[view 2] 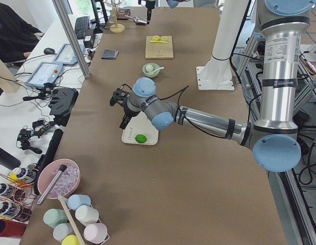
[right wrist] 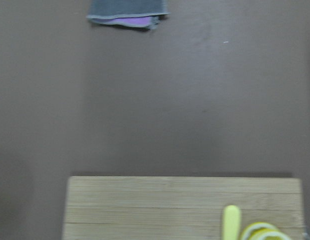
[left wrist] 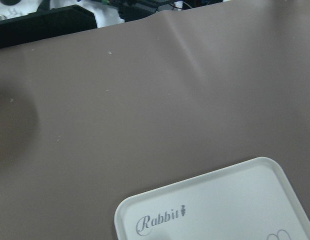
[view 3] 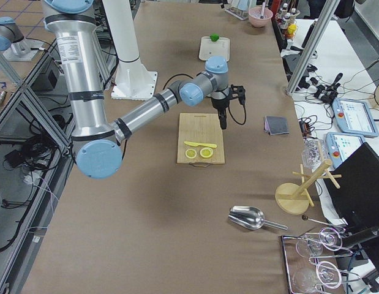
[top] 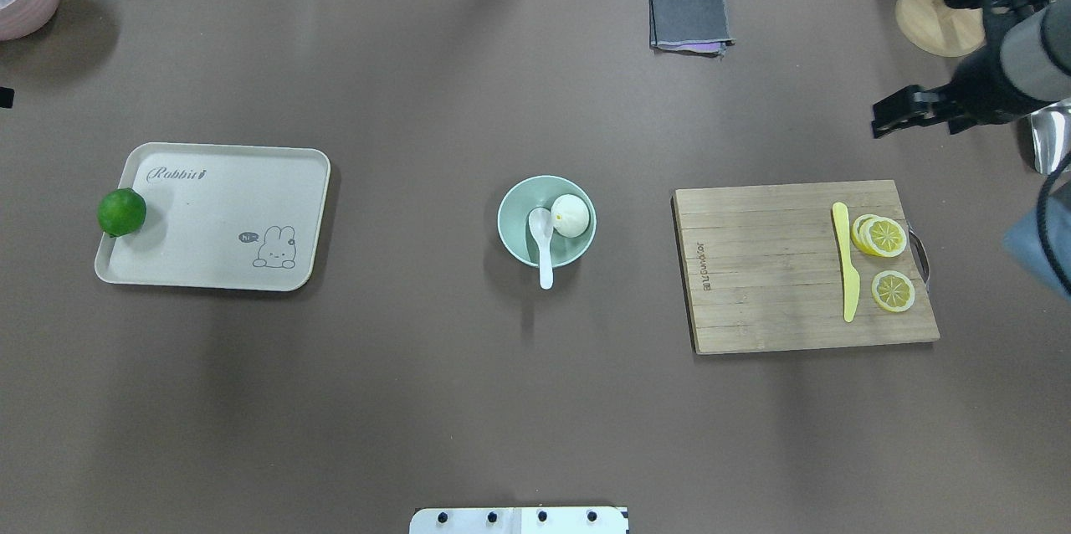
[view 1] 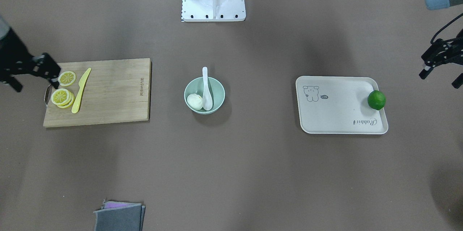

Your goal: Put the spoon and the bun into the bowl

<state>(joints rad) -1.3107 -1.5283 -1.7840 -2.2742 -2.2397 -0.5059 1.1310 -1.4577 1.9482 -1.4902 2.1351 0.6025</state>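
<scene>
Spoon (view 1: 206,89) and bun (view 1: 194,101) are both lying inside the mint-green bowl (view 1: 219,97) at the middle of the worktop (view 1: 253,169) in the front-facing view, the bun sitting just beside the scoop and the handle leaning out over the rim toward the robot's base. There the right claw (view 1: 36,86) is hovering at the end of the cutting board (view 1: 115,93), near the lemon slices (view 1: 63,97) and the yellow knife (view 1: 81,90), with its fingers standing apart and holding nothing. The left claw (view 1: 440,79) is hanging beyond the corner of the white tray (view 1: 336,115), also spread and gripping nothing, while the lime (view 1: 376,100) is resting on the tray's edge. A folded grey cloth (view 1: 119,216) is lying at the operators' side. The overhead view is showing the same layout: bowl between tray and board, well apart from both, spoon and bun side by side in it. From the left end, the near arm is reaching over the tray, with the bowl far behind it. From the right end, the near arm is pointing its claw down above the board's far edge. The left wrist camera is looking at bare worktop and a tray corner. The right wrist camera is looking at the board's edge, the knife handle and the cloth.
</scene>
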